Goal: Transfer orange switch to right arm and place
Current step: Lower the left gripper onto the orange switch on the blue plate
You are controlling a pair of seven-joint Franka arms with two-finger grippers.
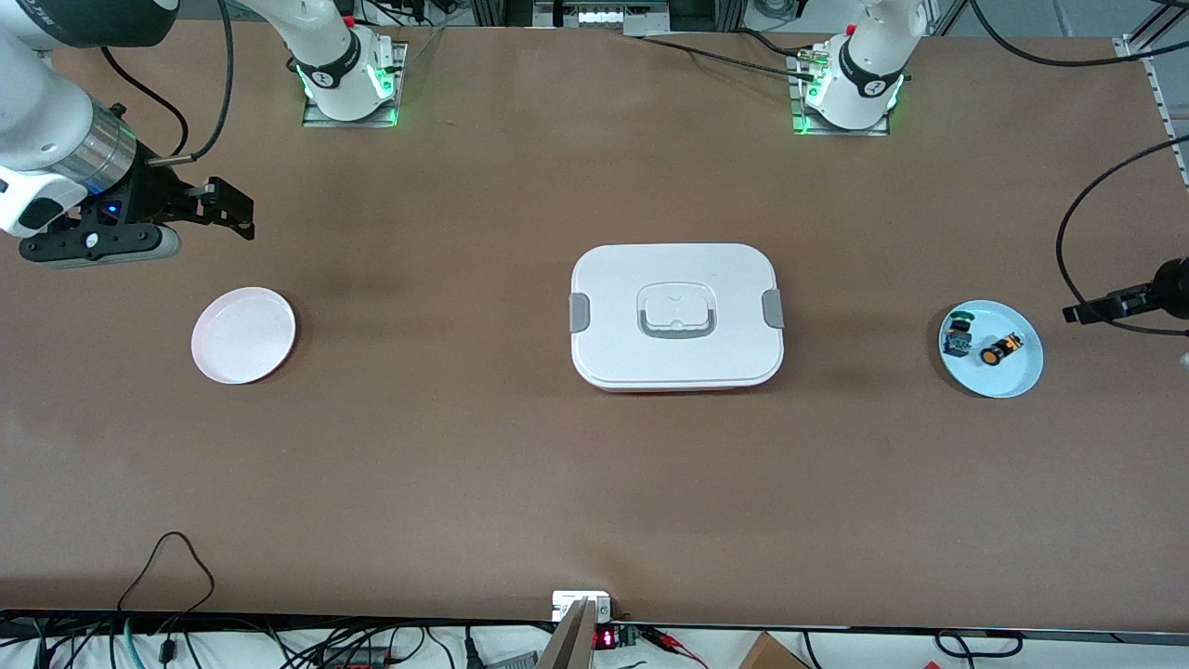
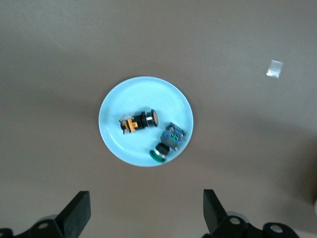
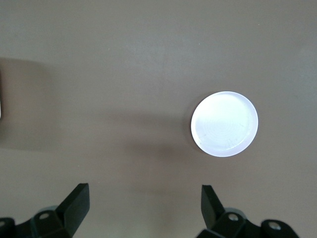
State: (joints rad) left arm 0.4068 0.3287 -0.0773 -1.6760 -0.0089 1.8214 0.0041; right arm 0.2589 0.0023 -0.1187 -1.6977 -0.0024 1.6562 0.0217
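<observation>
The orange switch (image 1: 1000, 348) lies on its side on a light blue plate (image 1: 1009, 376) at the left arm's end of the table. It also shows in the left wrist view (image 2: 138, 120) on that plate (image 2: 141, 94). My left gripper (image 1: 1082, 311) hangs open and empty in the air beside the blue plate; its open jaws (image 2: 146, 210) show bare table between them. My right gripper (image 1: 237, 214) is open and empty, up in the air at the right arm's end of the table, with bare table under it (image 3: 143, 206).
A small dark part with a green-blue cap (image 1: 957, 336) lies beside the switch on the blue plate, as the left wrist view (image 2: 167, 141) shows. An empty white plate (image 1: 243, 334) (image 3: 224, 124) sits at the right arm's end. A white lidded box (image 1: 676, 316) stands mid-table.
</observation>
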